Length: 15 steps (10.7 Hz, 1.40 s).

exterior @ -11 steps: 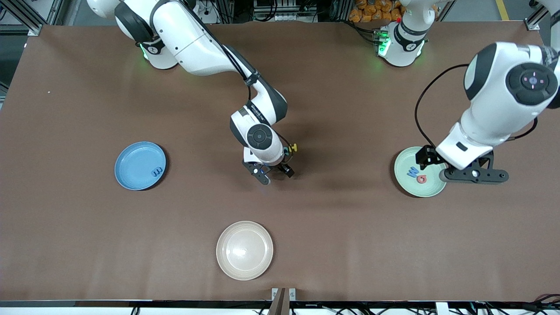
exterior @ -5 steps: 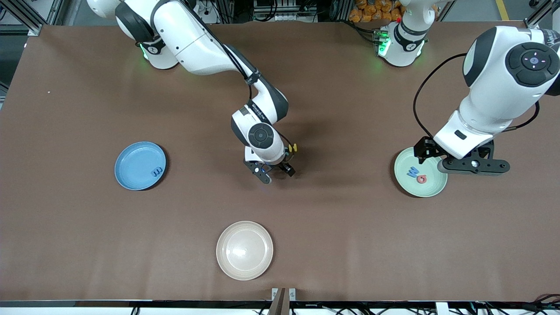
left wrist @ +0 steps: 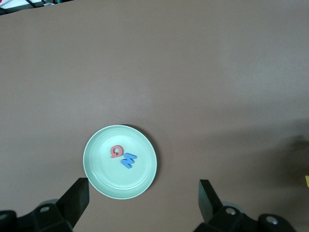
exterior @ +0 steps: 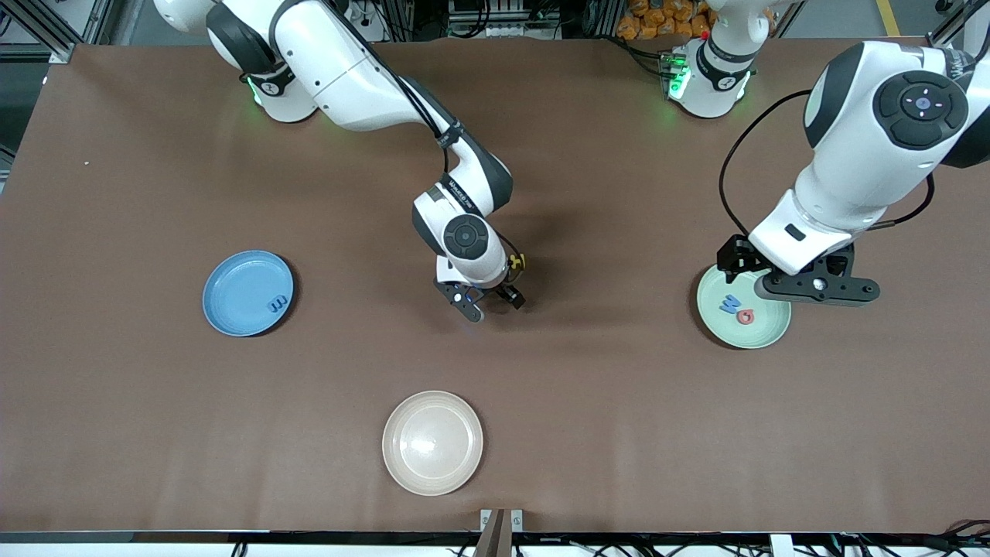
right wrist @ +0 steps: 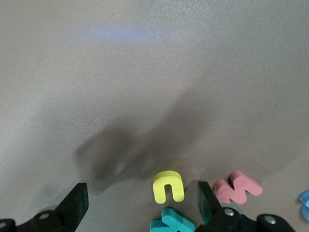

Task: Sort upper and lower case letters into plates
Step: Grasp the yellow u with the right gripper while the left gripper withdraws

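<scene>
low, right gripper [right wrist: 140,205] fingers spread around yellow letter [right wrist: 168,186].

On the table [exterior: 588,402], 2 letters [exterior: 737,311] lie in the plate [exterior: 762,334] at the left arm's end; 1 letter [exterior: 278,303] lies in the plate [exterior: 236,290] at the right arm's end.

Pale mint green round plate [left wrist: 140,181] carries a red letter [left wrist: 116,152] and a blue letter [left wrist: 129,160]; the light blue round plate [exterior: 236,290] carries a dark blue letter [exterior: 278,303]; the table [exterior: 155,402] is brown.

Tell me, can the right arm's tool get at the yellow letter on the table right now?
Probably yes. The right tool is open and low over the table, with the yellow letter lying between its fingers and nothing covering it.
</scene>
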Motion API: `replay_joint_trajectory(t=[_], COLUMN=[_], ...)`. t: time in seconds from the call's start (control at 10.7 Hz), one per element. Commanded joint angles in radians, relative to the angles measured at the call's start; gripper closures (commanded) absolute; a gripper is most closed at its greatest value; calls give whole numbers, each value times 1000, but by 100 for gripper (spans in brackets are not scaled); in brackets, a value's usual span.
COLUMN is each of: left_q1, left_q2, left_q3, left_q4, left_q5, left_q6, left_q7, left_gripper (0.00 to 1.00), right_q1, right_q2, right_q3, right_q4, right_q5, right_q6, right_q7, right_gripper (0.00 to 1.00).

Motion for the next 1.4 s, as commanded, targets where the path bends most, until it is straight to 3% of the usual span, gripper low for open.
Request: replay_joint_trajectory(t=[0.0, 0.19, 0.47, 0.94, 1.12, 1.31], left_q1=[4, 3, 3, 3, 3, 1], left_q2=[-14, -14, -14, -14, -14, -11], left_q3=[-9, -9, -24, -47, -65, -96], left_q4=[2, 2, 4, 32, 32, 32], left_q5=[-21, -21, -22, -59, -90, -95], left_q6=[-19, -19, -19, -43, -43, -43], left_q7=[-7, -7, -7, -7, -9, -47], left_gripper=[0, 0, 0, 0, 0, 0], right_q1=[9, 9, 8, 5, 5, -12], right_q2=[13, 14, 14, 13, 11, -10], right_q3=[-2, -2, 0, 0, 0, 1], right_q4=[9, 9, 9, 8, 9, 11], right_q5=[-14, -14, -13, -11, -9, -8], right_q6=[-1, -1, -4, -12, -12, -16], right_q7=[24, 22, 22, 22, 21, 7], right_gripper=[2, 13, 53, 76, 98, 100])
